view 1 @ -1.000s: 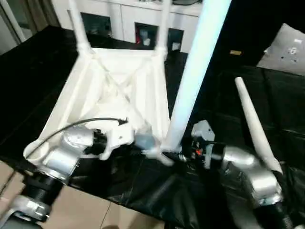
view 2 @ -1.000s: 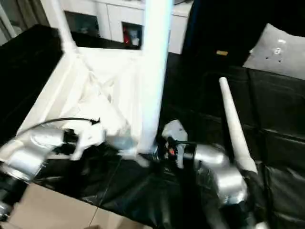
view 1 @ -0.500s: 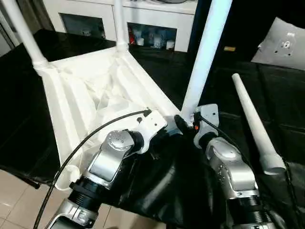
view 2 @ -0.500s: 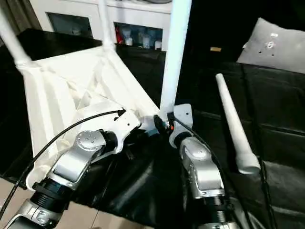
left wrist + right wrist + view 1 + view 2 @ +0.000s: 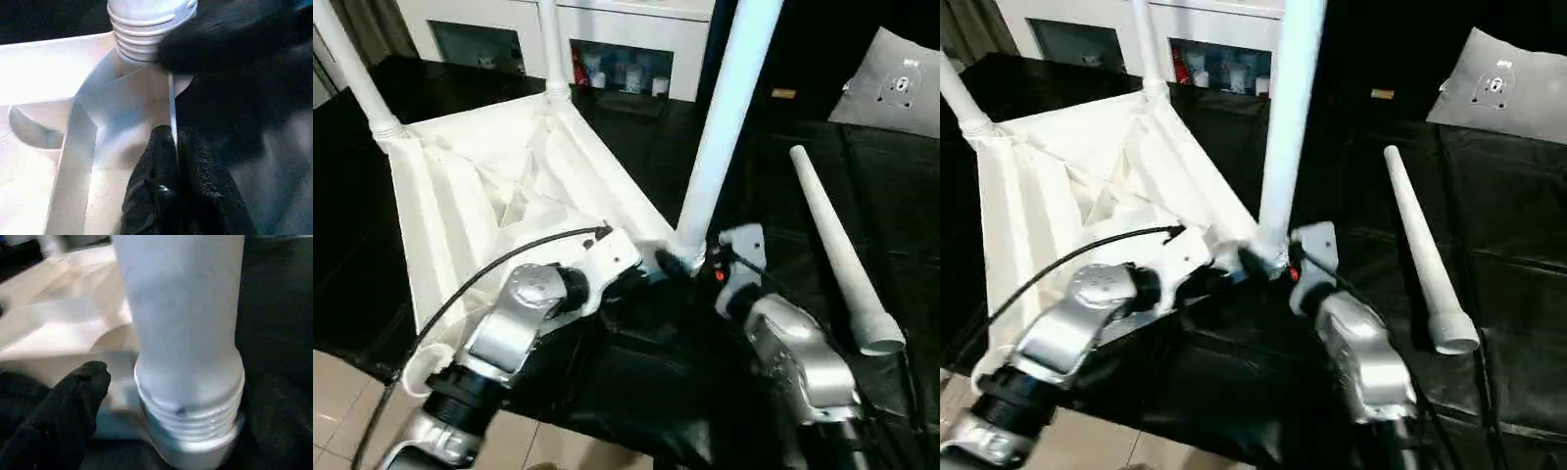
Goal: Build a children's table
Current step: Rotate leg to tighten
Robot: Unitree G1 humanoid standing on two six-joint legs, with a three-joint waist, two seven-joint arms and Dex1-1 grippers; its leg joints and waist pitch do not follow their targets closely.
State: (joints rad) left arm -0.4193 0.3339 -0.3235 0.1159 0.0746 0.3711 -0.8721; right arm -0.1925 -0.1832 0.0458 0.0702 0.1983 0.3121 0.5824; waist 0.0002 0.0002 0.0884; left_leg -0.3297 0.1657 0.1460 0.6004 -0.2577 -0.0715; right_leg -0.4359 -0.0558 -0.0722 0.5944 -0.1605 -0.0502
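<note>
1. On the black-covered bench [image 5: 901,196], the table top [image 5: 480,196] lies underside up, two legs [image 5: 357,73] upright in its far corners.
2. Third leg [image 5: 724,117] stands in the near corner socket [image 5: 195,431], threads showing.
3. Left gripper [image 5: 174,161] is pinched onto the top's thin rim beside that socket.
4. Right gripper [image 5: 690,262] is at the third leg's base; finger spread unclear.
5. Fourth leg [image 5: 837,255] lies loose, right of the top.

left gripper [image 5: 175,147] jaws pinching the thin upright rim [image 5: 171,105] of the white table underside [image 5: 58,73], threaded leg end [image 5: 146,29] sitting at the corner just beyond
</note>
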